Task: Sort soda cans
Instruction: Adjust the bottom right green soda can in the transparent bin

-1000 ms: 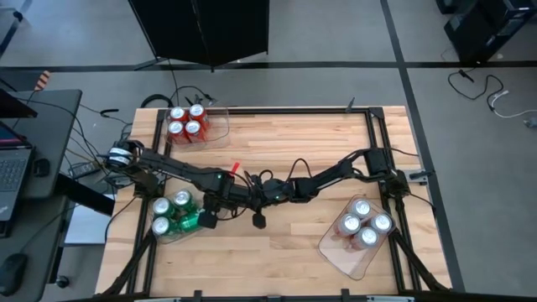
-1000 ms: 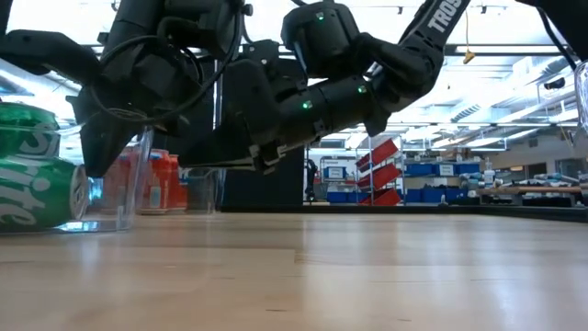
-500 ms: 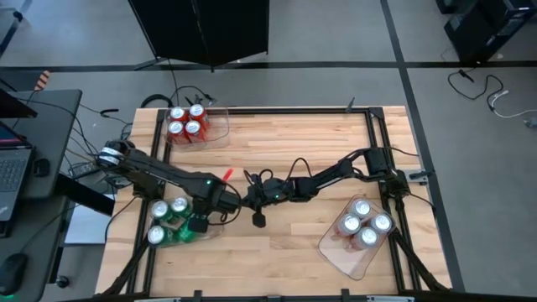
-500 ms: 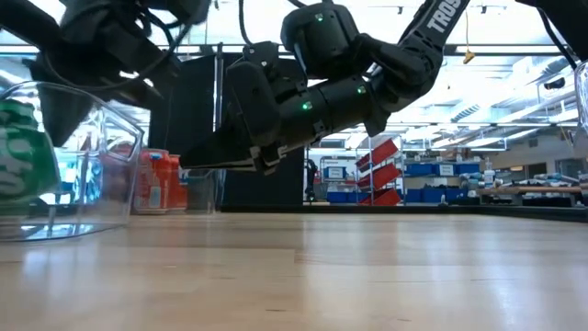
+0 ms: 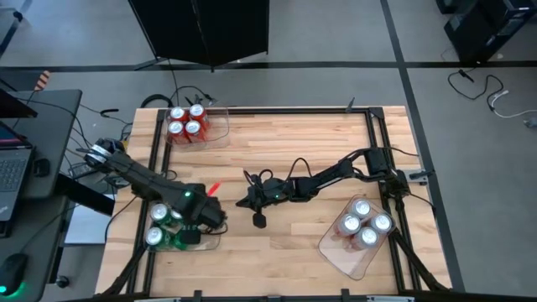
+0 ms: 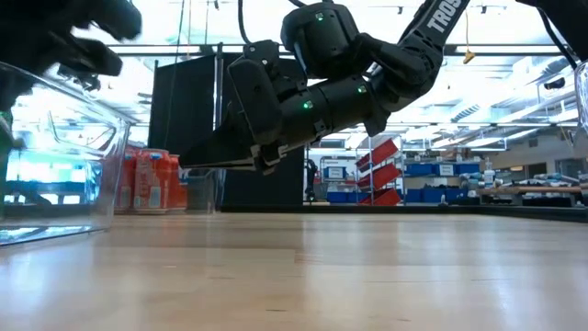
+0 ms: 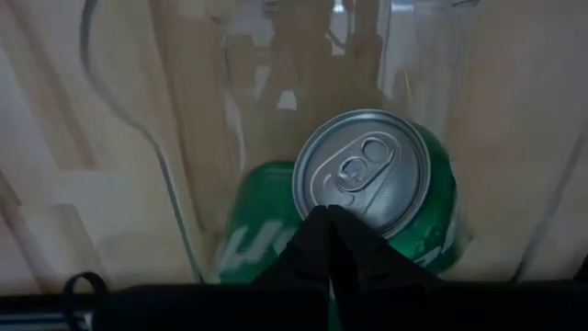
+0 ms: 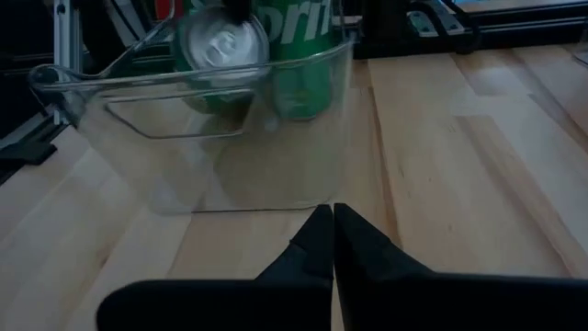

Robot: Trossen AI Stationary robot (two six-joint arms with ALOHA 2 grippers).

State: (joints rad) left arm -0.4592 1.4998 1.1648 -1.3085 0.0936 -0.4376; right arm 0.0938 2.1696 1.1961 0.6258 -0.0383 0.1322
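Observation:
Several green cans [image 5: 159,216] sit in a clear tray [image 5: 208,243] near the table's left near corner. In the left wrist view one stands upright, its silver top [image 7: 363,173] showing, and another lies on its side [image 7: 255,241]. My left gripper [image 5: 199,225] is shut and points down at the tray's right end. My right gripper [image 5: 243,202] is shut and hovers mid-table, pointing at the tray [image 8: 230,138] without touching it. Red cans [image 5: 186,122] stand in a tray at the far left. Silver-white cans [image 5: 362,222] stand in a tray at the near right. My left gripper [image 7: 331,213] comes from above with shut fingers. Its tips meet the near rim of the upright green can's top [image 7: 322,204]. Whether they press the can itself or the tray's clear wall in front of it, I cannot tell.
The small black shape just near of my right gripper is part of the gripper itself. The middle and far right of the table show bare wood. Black frame rails run along the table's left and right edges. Cables and a desk lie beyond the left edge.
My left gripper has drawn back toward the table's left and near edges, fingers shut. The green cans' tray has slid along the table with it the same way, nearly leaving the low view. My right arm has kept still.

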